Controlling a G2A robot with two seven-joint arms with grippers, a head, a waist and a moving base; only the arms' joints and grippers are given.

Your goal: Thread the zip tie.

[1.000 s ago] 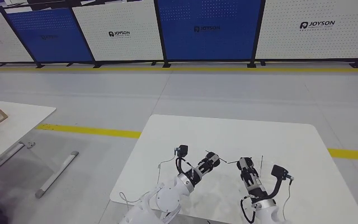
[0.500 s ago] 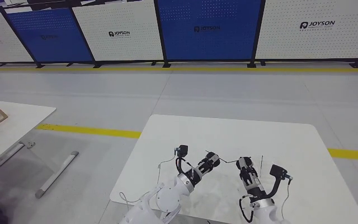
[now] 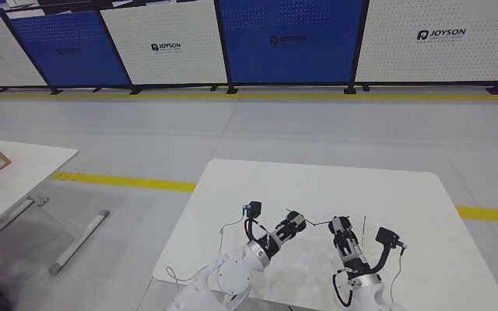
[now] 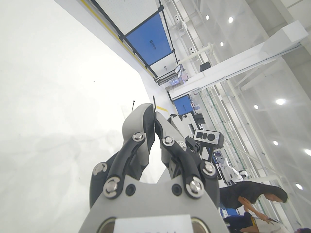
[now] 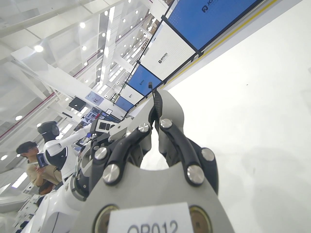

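The left fingers (image 4: 138,122) are pressed shut on a black zip tie (image 4: 154,101), its tip seen poking past them. The right fingers (image 5: 171,107) are clamped on the head end of another, the small square head left protruding. The two ties' ends meet between the hands over the near part of the white counter (image 3: 311,179). A third black strip (image 3: 364,221) is laid just beside the right fingers. Blue and white panels (image 3: 289,39) are ranged beyond.

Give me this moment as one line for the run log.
left hand shut on zip tie strip | right hand shut on another tie near its head | both over table | tie not yet threaded
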